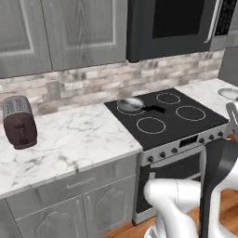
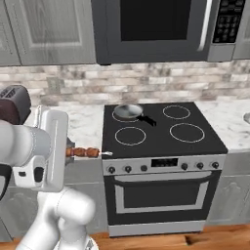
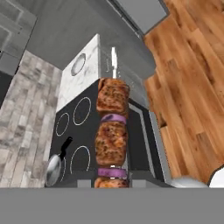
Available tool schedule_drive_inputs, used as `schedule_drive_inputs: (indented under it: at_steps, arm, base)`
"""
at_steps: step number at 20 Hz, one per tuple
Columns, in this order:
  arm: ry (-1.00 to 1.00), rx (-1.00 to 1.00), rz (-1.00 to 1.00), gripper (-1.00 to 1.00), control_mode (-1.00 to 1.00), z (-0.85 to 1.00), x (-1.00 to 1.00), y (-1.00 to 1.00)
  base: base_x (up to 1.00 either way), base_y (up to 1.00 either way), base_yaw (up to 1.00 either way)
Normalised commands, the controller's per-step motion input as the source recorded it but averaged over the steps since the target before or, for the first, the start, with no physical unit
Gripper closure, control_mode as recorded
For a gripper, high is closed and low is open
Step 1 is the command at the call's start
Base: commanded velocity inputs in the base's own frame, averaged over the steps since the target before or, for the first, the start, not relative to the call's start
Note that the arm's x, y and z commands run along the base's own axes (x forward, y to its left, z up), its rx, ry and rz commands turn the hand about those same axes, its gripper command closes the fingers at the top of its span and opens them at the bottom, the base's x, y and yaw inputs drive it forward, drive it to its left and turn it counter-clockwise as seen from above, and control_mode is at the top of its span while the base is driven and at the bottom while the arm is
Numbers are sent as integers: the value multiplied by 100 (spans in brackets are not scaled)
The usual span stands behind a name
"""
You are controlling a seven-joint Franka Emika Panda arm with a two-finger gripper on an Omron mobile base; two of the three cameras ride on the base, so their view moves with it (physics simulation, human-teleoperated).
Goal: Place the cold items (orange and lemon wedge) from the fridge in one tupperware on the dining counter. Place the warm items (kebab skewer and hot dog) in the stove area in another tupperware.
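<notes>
A kebab skewer (image 3: 112, 131) with brown meat chunks and purple onion slices sticks straight out from my hand, its metal tip pointing away. From the right base view the kebab skewer (image 2: 85, 152) juts rightward from behind my white forearm, hanging in the air in front of the counter just left of the stove (image 2: 161, 129). My gripper (image 2: 68, 149) is shut on the skewer's near end and is mostly hidden by the arm. The stove (image 1: 167, 116) lies ahead and to the right. The hot dog, orange, lemon wedge and dining counter are out of view.
A small steel pan (image 1: 131, 104) sits on the back left burner. A dark red toaster (image 1: 18, 122) stands on the marble counter to the left. A round clear tupperware (image 1: 228, 93) lies on the counter right of the stove. A microwave (image 1: 172, 23) hangs above. Wooden floor (image 3: 188, 87) runs in front.
</notes>
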Motion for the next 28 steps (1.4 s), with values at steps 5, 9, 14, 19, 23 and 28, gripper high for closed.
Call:
schedule_drive_inputs:
  at_steps: [5, 9, 14, 19, 23, 28]
  arm:
    - [0, 0, 0, 100, 100, 0, 0, 0]
    - [0, 0, 0, 100, 100, 0, 0, 0]
    - [0, 0, 0, 100, 100, 0, 0, 0]
    - [0, 0, 0, 100, 100, 0, 0, 0]
    - [0, 0, 0, 100, 100, 0, 0, 0]
    - [0, 0, 0, 100, 100, 0, 0, 0]
  base:
    - [-100, 42, -41]
    - [-100, 14, -34]
    - [-100, -6, -28]
    - [-100, -24, -24]
    - [-100, -34, -21]
    - [-100, -43, -18]
